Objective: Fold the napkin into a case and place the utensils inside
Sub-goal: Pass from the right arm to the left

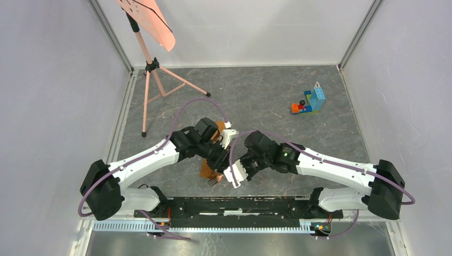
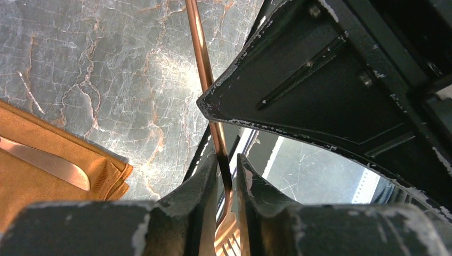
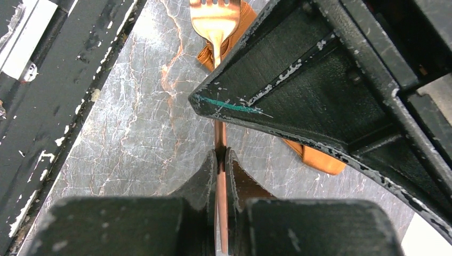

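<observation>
Napkin: was found already folded into a narrow strip near the middle of the table, beneath the left wrist. The soft, slick satin was judged likely to slide or unfold if dragged.
Knife: was seen lying flat along the napkin, beside the left gripper. Whether it was tucked under a layer could not be told.
Fork: was judged thin, stiff, light and smooth. It was thought best taken across the slim handle, since the polished stem could swivel in a light pinch.
Right gripper: its fingers were pressed together on the fork's handle, and the tines were pointed away over the napkin's edge.
Left gripper fingers: were set narrowly apart on either side of the fork's neck. Whether the pads pressed on it could not be told.
Fork position: was held between both grippers at the napkin's near end, not yet inside the fold.
</observation>
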Controlling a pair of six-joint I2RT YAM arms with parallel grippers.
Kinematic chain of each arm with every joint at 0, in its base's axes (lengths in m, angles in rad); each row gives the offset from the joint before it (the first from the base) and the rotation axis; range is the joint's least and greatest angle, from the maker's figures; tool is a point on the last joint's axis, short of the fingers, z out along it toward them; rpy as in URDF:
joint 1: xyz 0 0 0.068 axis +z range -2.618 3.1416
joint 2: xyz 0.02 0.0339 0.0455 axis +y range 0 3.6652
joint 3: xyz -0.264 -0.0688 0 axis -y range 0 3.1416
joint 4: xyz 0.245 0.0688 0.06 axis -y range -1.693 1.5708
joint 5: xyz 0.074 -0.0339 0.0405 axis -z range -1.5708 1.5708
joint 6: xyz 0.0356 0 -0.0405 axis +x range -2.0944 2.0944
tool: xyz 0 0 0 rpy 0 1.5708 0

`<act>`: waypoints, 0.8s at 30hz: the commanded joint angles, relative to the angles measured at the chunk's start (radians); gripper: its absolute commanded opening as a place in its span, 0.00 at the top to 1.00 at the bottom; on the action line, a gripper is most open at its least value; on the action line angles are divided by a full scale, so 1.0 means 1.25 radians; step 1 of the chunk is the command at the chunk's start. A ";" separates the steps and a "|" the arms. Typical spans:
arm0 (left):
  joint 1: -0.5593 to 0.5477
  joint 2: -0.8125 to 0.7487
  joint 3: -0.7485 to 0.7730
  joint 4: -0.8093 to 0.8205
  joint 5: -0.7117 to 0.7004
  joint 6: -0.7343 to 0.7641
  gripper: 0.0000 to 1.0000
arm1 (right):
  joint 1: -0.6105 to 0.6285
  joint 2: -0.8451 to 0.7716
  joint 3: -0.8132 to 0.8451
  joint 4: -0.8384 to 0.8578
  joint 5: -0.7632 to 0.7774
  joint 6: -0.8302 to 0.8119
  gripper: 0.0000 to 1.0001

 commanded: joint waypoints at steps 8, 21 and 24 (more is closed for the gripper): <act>-0.003 -0.002 -0.001 0.012 0.022 -0.032 0.91 | 0.019 -0.001 0.038 0.052 0.018 -0.010 1.00; 0.013 0.001 -0.039 0.050 0.071 -0.067 0.88 | 0.040 0.013 0.025 0.070 0.025 -0.087 1.00; 0.020 -0.004 -0.047 0.046 0.064 -0.068 0.98 | 0.044 0.024 0.030 0.073 0.051 -0.087 1.00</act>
